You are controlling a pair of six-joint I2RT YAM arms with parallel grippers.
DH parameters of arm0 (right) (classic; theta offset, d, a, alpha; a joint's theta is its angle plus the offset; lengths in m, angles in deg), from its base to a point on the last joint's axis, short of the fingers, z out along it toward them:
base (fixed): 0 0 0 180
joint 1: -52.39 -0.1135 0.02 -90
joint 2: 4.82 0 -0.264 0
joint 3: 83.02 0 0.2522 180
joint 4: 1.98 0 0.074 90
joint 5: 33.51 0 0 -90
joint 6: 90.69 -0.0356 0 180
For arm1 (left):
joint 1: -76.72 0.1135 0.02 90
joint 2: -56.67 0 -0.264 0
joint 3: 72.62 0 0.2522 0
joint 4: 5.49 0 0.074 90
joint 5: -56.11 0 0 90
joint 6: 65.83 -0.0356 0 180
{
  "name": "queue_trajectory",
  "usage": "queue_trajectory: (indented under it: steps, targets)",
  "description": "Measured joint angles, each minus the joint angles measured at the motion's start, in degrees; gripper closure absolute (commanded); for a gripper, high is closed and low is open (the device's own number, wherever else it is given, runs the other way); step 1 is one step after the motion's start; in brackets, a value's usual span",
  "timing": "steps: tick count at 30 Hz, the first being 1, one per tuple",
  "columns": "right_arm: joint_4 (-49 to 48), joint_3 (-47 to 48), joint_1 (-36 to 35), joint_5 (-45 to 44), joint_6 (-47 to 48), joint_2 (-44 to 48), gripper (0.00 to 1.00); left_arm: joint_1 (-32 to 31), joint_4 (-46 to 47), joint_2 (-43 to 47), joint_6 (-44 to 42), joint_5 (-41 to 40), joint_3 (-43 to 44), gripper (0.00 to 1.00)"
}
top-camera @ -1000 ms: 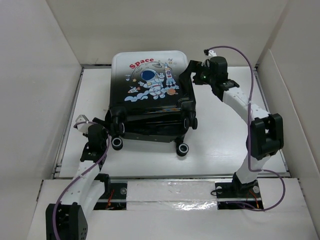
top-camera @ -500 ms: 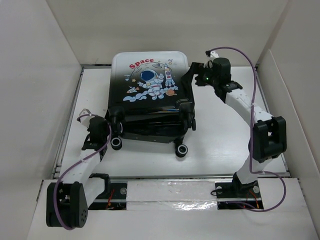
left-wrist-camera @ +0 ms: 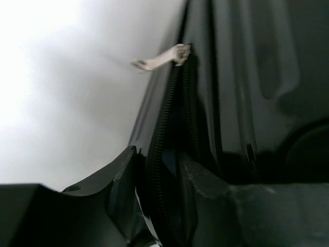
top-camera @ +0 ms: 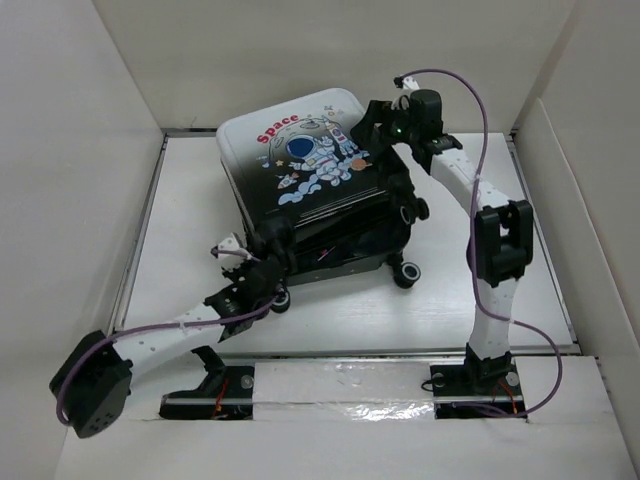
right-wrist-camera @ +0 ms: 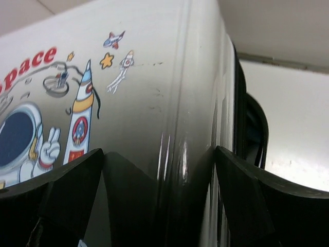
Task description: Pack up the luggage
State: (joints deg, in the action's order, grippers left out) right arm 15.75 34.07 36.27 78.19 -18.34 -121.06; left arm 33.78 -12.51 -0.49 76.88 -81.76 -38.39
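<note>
The luggage (top-camera: 310,190) lies on the table with its astronaut and red "Space" print facing up and its wheels toward me, turned askew. My left gripper (top-camera: 264,248) is at its near-left corner. In the left wrist view my left gripper (left-wrist-camera: 157,170) is closed on the black zipper seam (left-wrist-camera: 172,113), with a pale zipper pull (left-wrist-camera: 162,57) further along. My right gripper (top-camera: 372,122) is on the far-right corner. In the right wrist view my right gripper (right-wrist-camera: 159,154) stands wide, its fingers (right-wrist-camera: 77,180) pressed on either side of the shell (right-wrist-camera: 154,77).
White walls (top-camera: 80,150) close the table in on the left, back and right. Black wheels (top-camera: 408,270) stick out toward the near edge, one (top-camera: 281,298) right by my left wrist. A taped rail (top-camera: 340,385) runs along the front between the arm bases.
The luggage has turned anticlockwise and shifted right. My left arm swung in from the left onto its near-left corner. My right gripper moved onto the far-right corner and narrowed slightly.
</note>
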Motion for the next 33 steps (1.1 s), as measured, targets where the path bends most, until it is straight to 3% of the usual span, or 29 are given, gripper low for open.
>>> queue_trajectory:
  steps: [4, 5, 7, 8, 9, 11, 12, 17, 20, 21, 22, 23, 24, 26, 27, 28, 29, 33]
  targets:
    - [5.05, 12.44, -0.15, 0.13, 2.38, -7.32, 0.06, -14.73, -5.07, -5.68, 6.12, -9.16, 3.82, 1.00]
    - [6.45, 14.99, -0.24, 0.09, 3.10, -8.66, 0.05, -17.59, -6.58, -7.63, 7.39, -10.67, 5.38, 0.94]
    - [8.57, 18.51, -0.26, -0.09, 4.17, -10.25, 0.03, -22.05, -9.60, -11.34, 9.33, -12.48, 8.41, 0.71]
    - [9.20, 19.65, -0.26, -0.13, 4.52, -10.67, 0.00, -24.11, -11.41, -13.18, 10.08, -12.76, 10.38, 0.39]
    - [9.60, 20.35, -0.26, -0.44, 5.14, -10.80, 0.00, -25.53, -13.46, -14.29, 10.21, -12.81, 11.82, 0.26]
    - [9.60, 21.20, -0.17, -0.63, 5.88, -10.84, 0.00, -28.85, -14.25, -15.52, 11.34, -8.28, 13.99, 0.08]
    - [10.03, 21.33, -0.22, 0.11, 5.88, -10.49, 0.00, -30.29, -14.34, -16.28, 11.80, -6.10, 15.02, 0.07]
    - [12.11, 13.88, -2.21, 4.13, 4.33, -3.39, 0.00, -35.78, -17.84, -11.02, 11.13, 6.51, 15.89, 0.06]
    - [13.31, 10.78, -3.06, 6.54, 3.48, 1.88, 0.06, -35.69, -22.91, -1.33, 11.02, 8.98, 15.54, 0.20]
    - [13.27, 10.14, -3.10, 6.95, 3.41, 3.41, 0.10, -35.56, -24.61, 2.58, 11.41, 8.90, 15.58, 0.52]
    - [13.27, 9.55, -3.10, 7.23, 3.37, 4.85, 0.17, -35.32, -26.47, 6.71, 12.22, 8.76, 15.58, 0.67]
    - [12.92, 8.55, -2.97, 7.21, 3.48, 6.38, 0.37, -35.32, -28.46, 10.84, 12.55, 8.44, 15.67, 0.86]
    - [12.48, 7.02, -2.69, 7.13, 3.63, 8.09, 0.50, -35.26, -30.05, 14.67, 13.20, 8.11, 15.74, 0.90]
    - [11.39, 2.80, -2.21, 6.32, 3.54, 11.89, 0.89, -35.15, -32.63, 20.85, 13.27, 7.06, 15.80, 0.93]
    - [10.60, -0.31, -1.86, 5.51, 3.26, 14.21, 0.95, -35.06, -33.99, 25.88, 13.11, 5.99, 16.04, 0.92]
    - [10.49, -3.19, -1.49, 4.59, 2.78, 16.41, 0.99, -35.04, -34.45, 28.57, 12.70, 4.79, 16.39, 0.90]
    - [9.88, -6.93, -1.09, 3.48, 2.34, 19.30, 1.00, -34.99, -34.53, 31.15, 12.09, 2.93, 17.20, 0.82]
    - [4.13, -25.79, 0.85, -2.58, -0.52, 34.25, 1.00, -34.97, -30.25, 32.33, 5.35, -7.34, 20.83, 0.72]
